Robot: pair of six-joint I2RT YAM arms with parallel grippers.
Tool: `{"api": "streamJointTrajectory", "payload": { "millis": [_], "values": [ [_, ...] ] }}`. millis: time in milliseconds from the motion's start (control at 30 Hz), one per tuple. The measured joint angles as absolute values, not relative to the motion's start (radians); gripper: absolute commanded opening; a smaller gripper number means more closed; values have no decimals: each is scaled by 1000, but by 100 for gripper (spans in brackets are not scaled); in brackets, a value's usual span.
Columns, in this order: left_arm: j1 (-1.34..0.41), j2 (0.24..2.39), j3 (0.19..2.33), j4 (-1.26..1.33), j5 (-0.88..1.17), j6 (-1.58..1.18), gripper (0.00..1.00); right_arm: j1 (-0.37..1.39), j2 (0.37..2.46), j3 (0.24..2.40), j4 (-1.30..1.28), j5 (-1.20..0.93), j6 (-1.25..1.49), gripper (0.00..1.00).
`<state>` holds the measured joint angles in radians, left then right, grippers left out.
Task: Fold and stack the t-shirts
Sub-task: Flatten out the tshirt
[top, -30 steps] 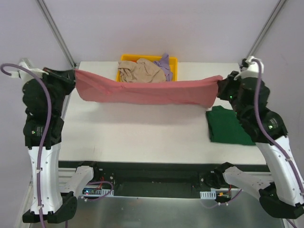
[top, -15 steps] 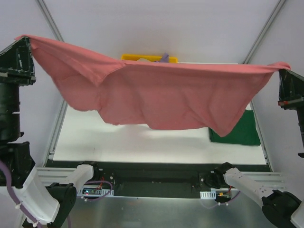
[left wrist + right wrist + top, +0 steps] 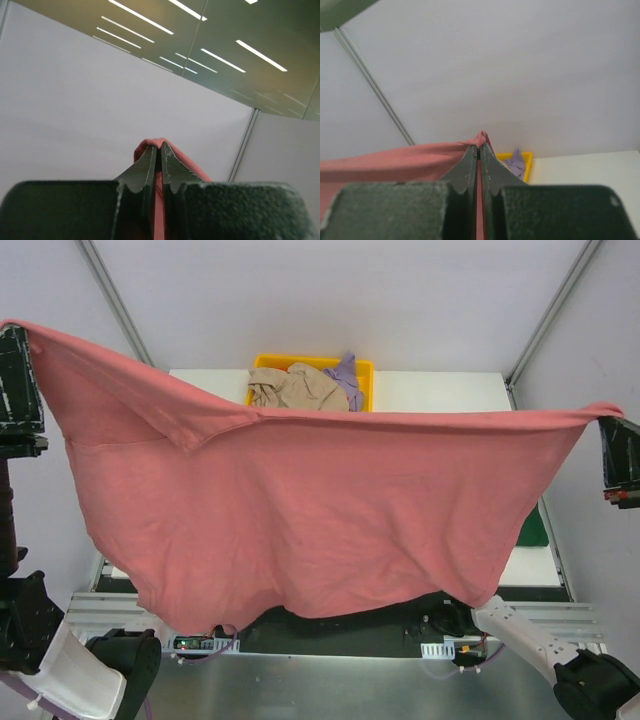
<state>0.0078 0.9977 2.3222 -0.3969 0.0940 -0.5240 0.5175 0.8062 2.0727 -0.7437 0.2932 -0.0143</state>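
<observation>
While left gripper (image 3: 160, 149) & right gripper (image 3: 479, 148) clamp tight on its top-edge ends, rose-red t-shirt (image 3: 330, 510) drapes past worktop's (image 3: 430, 390) near edge; v. light, floppy; best held by corners.

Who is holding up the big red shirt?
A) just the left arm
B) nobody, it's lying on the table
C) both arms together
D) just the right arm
C: the red shirt hangs spread in the air between the left fingers and the right fingers, and each pair is pinched shut on an edge of it.
</observation>
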Motion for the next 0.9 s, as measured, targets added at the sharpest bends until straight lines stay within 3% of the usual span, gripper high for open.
{"api": "streamJointTrajectory", "payload": {
  "millis": [300,500,700,900],
  "values": [
    [7,1002,1934,-266,138,-476,0,517,757,1666,-660,482,-20,0],
    [8,1250,1621,-98,209,-398,0,459,921,1347,-553,620,-6,0],
    [7,1641,1495,-51,266,-335,0,235,1210,1153,-375,453,41,0],
    [7,1970,1576,-24,364,-294,0,106,1621,1243,-189,219,40,0]
  ]
}}
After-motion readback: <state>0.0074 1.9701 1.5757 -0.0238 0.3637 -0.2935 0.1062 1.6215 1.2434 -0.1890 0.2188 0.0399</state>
